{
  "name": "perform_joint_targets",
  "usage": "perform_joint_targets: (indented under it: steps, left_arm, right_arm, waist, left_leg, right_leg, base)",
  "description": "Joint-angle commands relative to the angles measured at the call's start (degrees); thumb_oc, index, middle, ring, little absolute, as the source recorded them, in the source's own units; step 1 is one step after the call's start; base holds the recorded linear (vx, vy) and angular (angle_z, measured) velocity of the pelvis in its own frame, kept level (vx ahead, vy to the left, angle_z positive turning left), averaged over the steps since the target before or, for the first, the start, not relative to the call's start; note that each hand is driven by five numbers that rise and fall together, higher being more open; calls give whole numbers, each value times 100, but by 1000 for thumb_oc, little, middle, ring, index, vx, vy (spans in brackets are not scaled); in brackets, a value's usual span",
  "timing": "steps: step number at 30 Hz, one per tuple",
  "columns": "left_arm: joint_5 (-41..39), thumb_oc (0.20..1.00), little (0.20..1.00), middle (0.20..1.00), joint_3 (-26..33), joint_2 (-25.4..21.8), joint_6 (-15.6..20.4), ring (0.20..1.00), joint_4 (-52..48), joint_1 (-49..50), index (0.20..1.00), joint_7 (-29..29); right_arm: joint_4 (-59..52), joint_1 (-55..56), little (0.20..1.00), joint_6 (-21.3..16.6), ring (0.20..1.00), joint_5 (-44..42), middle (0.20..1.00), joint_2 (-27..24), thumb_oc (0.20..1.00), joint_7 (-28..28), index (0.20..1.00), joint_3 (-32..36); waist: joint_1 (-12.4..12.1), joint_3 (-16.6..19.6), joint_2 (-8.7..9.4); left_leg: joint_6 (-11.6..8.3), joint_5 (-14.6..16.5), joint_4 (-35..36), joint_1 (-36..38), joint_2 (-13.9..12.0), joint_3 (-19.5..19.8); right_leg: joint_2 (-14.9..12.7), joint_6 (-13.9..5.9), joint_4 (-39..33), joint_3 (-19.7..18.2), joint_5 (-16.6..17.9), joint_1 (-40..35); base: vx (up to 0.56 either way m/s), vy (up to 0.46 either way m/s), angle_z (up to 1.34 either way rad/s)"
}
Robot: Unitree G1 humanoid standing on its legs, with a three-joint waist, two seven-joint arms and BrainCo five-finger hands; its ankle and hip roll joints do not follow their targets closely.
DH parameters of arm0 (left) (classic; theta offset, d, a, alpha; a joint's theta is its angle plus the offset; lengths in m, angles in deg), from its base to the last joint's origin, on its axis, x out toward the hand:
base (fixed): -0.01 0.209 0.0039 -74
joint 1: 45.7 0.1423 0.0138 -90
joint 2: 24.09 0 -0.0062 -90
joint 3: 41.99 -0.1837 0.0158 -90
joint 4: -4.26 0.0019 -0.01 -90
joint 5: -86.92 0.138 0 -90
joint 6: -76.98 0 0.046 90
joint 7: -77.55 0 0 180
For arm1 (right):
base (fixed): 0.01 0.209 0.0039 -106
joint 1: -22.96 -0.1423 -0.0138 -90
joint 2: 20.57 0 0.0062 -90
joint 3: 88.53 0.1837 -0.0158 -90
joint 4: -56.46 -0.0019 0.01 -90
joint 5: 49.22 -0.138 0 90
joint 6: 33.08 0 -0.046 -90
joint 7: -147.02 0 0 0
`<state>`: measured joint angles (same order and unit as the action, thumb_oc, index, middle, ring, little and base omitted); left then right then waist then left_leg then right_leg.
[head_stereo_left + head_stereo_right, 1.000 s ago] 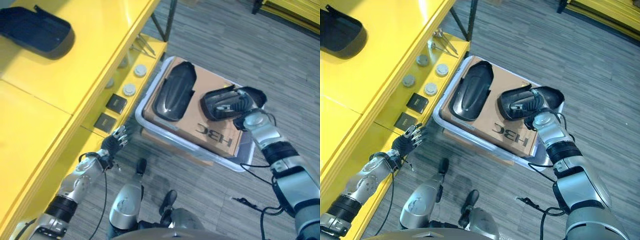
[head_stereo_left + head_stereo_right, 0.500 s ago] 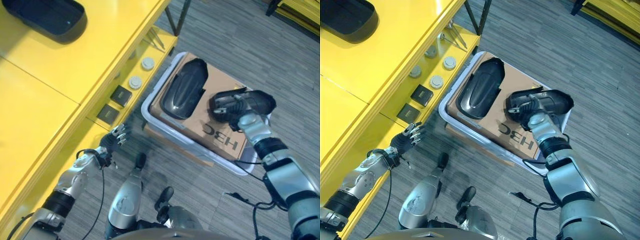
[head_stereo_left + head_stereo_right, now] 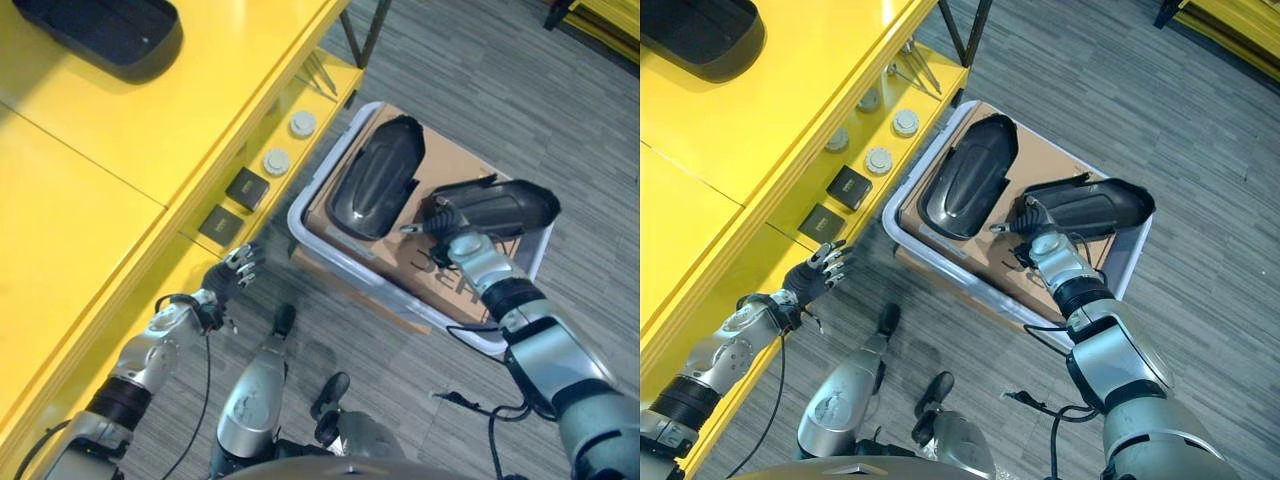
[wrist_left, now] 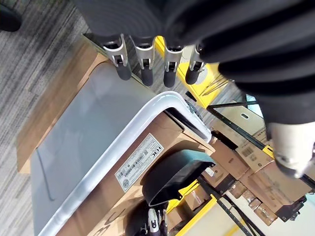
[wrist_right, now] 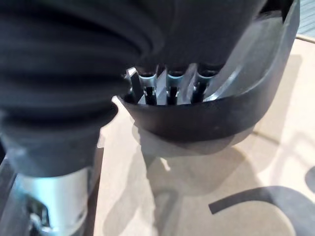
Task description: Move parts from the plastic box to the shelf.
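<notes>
A clear plastic box (image 3: 300, 218) lined with cardboard stands on the floor beside the yellow shelf (image 3: 150, 130). One long black shell part (image 3: 375, 178) lies in the box's left half. My right hand (image 3: 1042, 242) has its open fingers on a second black part (image 3: 500, 205), held tilted just above the cardboard at the box's right. In the right wrist view its fingers (image 5: 170, 83) hook inside the part's rim (image 5: 211, 113). My left hand (image 3: 228, 275) hangs open by the shelf's lower level, holding nothing. Another black part (image 3: 110, 25) rests on the shelf top.
The lower shelf level carries white round discs (image 3: 277, 160), small black square pieces (image 3: 245, 187) and thin metal rods (image 3: 322, 75). A flat cardboard piece (image 3: 345, 288) sticks out under the box. Grey plank floor lies right of the box.
The right hand has lowered and turned the black part over the box's right half. The whole view has shifted as the camera moved. The left hand stays as it was.
</notes>
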<state>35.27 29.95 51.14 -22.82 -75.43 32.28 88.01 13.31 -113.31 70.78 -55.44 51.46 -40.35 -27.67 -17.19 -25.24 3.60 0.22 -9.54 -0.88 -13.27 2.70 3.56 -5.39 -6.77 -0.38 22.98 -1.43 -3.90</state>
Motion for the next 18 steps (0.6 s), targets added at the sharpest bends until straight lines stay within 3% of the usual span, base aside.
perform_joint_targets:
  steps: [1, 8, 18]
  left_arm:
    - [-129, 1000, 1000, 1000, 20, 150, 298, 1000, -167, -17, 1000, 96]
    - [-36, 1000, 1000, 1000, 241, 114, 316, 1000, -377, 275, 1000, 105]
    - [82, 1000, 1000, 1000, 427, 150, 203, 1000, -560, 539, 1000, 66]
  right_arm:
    - [-460, 1, 1000, -177, 1000, 452, 1000, -299, 1000, 258, 1000, -451]
    - [-1555, 1088, 1000, -205, 1000, 907, 1000, -476, 1000, 540, 1000, -167]
    - [-2138, 2336, 1000, -364, 1000, 1115, 1000, -569, 1000, 559, 1000, 543]
  waist:
    - [-20, 123, 78]
    - [250, 189, 235]
    - [540, 335, 334]
  left_leg:
    - [-50, 664, -548, -11, -134, -150]
    - [-33, 692, -508, 46, -202, -322]
    - [-14, 746, -420, 248, -291, -522]
  right_leg:
    - [-381, -274, 20, -126, 873, 693]
    - [-329, -281, -4, -267, 917, 758]
    - [-256, -290, -46, -456, 953, 711]
  base:
    - [0, 0, 0]
    - [-52, -13, -4]
    - [-13, -15, -13]
